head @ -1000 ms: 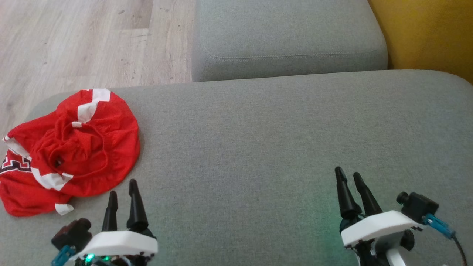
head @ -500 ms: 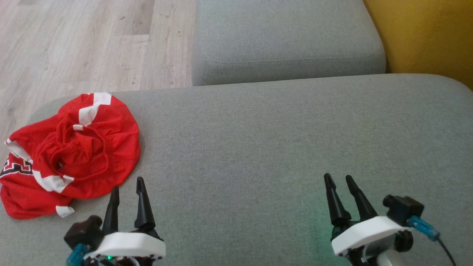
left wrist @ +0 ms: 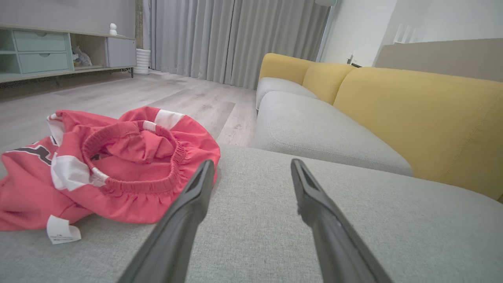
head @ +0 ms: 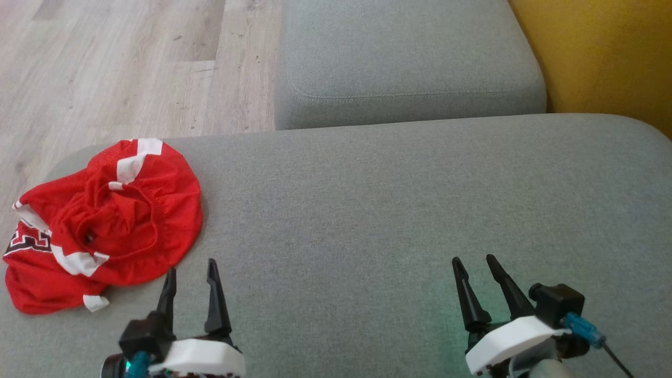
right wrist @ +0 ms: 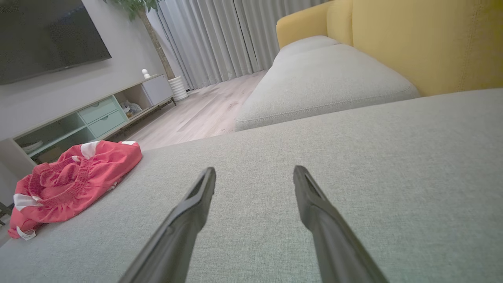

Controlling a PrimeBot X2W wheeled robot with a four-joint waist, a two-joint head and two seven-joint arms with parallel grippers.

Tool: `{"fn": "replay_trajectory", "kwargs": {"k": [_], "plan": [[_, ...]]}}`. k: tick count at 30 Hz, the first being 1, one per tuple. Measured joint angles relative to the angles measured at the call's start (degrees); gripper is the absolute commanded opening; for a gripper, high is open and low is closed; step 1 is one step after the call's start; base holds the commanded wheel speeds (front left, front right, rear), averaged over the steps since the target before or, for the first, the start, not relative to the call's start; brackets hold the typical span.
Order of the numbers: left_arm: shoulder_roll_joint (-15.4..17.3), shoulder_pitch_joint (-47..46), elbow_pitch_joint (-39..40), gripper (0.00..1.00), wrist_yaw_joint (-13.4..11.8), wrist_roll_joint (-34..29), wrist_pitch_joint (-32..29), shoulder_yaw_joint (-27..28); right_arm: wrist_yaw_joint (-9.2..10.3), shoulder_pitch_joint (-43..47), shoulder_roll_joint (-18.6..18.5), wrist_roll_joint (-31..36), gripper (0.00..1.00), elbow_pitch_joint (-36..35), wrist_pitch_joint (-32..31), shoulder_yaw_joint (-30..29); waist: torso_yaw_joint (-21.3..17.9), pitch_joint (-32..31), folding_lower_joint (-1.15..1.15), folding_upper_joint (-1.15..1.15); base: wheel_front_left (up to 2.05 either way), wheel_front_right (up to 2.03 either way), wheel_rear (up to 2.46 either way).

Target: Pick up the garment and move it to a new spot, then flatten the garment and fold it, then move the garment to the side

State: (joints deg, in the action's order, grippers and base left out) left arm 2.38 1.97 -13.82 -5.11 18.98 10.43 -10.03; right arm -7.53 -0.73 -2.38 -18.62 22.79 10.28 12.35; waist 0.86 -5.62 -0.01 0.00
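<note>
Spreading across most of the head view, the big grey seat (head: 367,199) carries everything, and its near edge and right side run out of sight. Behind its far edge sits a second grey cushion (head: 409,52), cut off at the top. A yellow backrest (head: 604,52) is cropped at the right, and pale wood floor (head: 105,63) lies off to the left.

The red garment (head: 105,220) lies crumpled at the seat's left edge, toward the far left corner; I cannot tell whether any of it hangs over the rim. It is bunched so tightly that its shape is hard to read. An elastic waistband loops on top and white stripes cross the folds. Dark lettering (head: 23,242) on its left side is half buried and unreadable.

The left gripper (head: 191,265) hovers just beside the garment's near edge, fingers spread and empty, not touching the cloth. The right gripper (head: 473,258) hangs well apart from it, toward the seat's near right, jaws likewise parted and holding nothing. Both wrists are cropped at the bottom of the head view.

A small white label (head: 96,302) pokes out at the garment's near side, its print too small to make out.
</note>
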Motion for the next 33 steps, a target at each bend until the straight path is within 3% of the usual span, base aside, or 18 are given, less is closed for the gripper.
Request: {"fn": "replay_trajectory", "kwargs": {"k": [23, 33], "plan": [[0.16, 0.68, -2.56, 1.0, -3.48, -16.25, 3.96, -2.82, 0.0, 0.02, -0.03, 16.82, 1.0, 2.0, 3.93, -3.94, 0.43, -1.06, 0.01, 0.0, 0.0, 0.0, 0.0], [0.21, 0.66, -5.17, 1.0, -3.53, -16.24, 4.01, -2.91, 0.0, 0.03, -0.03, 17.15, 1.0, 1.18, 3.93, -5.34, 0.57, -0.6, 0.01, 0.0, 0.0, 0.0, 0.0]]}}
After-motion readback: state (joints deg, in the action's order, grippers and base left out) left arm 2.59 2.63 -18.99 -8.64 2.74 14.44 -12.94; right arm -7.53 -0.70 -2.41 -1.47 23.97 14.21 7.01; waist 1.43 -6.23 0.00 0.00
